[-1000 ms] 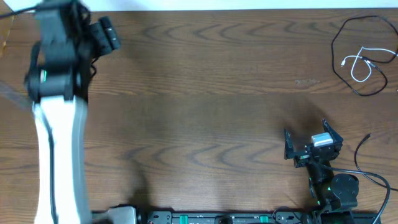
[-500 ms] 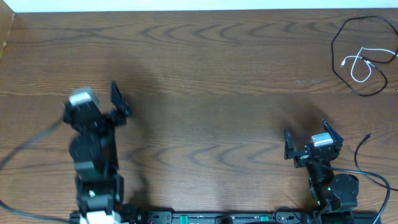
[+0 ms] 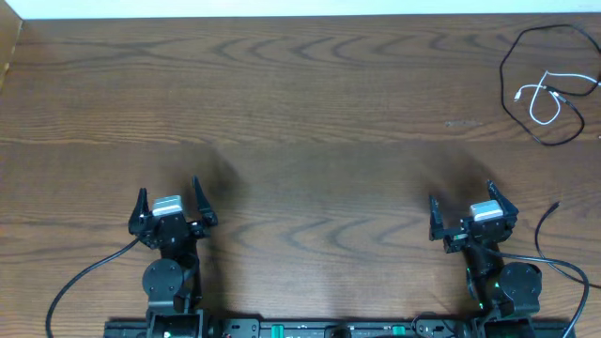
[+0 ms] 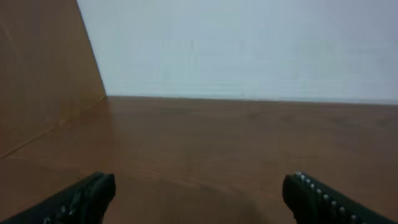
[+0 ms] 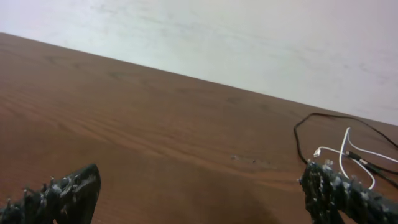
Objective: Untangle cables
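A thin black cable [image 3: 508,92] loops at the far right corner of the table, with a shorter white cable [image 3: 543,98] lying tangled inside its loop. Both also show in the right wrist view, the black cable [image 5: 298,142] and the white cable [image 5: 343,143] at the right. My left gripper [image 3: 172,205] is open and empty near the front left edge. Its fingers frame bare table in the left wrist view [image 4: 199,193]. My right gripper [image 3: 467,208] is open and empty near the front right, well short of the cables. It shows in the right wrist view too [image 5: 202,190].
The wooden table [image 3: 310,113] spans the view. A wooden side panel [image 4: 37,74] stands at the left edge. Thicker black arm wires [image 3: 554,258] trail at the front right and front left [image 3: 80,282]. A pale wall [image 5: 249,37] is behind the table.
My left arm has swung from the far left corner down to the front left edge and is still moving, well above the table, with its gripper open. The right arm and the cables have not moved.
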Tool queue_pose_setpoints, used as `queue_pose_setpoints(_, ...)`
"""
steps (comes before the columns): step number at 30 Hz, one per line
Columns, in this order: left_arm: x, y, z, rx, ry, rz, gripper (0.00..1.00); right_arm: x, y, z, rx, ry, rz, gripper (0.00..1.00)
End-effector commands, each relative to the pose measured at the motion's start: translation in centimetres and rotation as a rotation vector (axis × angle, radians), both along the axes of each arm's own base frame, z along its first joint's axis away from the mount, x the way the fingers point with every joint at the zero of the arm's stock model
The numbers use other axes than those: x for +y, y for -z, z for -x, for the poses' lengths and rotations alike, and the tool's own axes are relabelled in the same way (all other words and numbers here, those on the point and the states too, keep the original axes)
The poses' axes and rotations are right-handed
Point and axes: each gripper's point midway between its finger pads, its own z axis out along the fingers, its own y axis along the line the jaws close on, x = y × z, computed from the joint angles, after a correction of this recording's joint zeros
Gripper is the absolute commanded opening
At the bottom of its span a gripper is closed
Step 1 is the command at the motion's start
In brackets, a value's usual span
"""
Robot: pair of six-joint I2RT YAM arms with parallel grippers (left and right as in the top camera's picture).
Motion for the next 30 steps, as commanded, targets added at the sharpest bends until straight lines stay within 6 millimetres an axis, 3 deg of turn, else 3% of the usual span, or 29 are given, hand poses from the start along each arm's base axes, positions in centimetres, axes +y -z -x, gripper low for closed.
queue_pose_setpoints(1,0.2,1.5,0.4,0.059,-0.011,-0.022,0.98,-0.1,0.1,0.0,0.0,0.006,0.003,0.99)
queue_pose_setpoints(5,0.2,2.8,1.0,0.108,-0.01,-0.024,0.98,-0.1,0.1,0.0,0.0,0.006,0.003,0.99)
queue_pose_setpoints(30,0.1,2.7,0.9,0.11,-0.001,-0.043,0.98,-0.1,0.1,0.0,0.0,0.006,0.003,0.99)
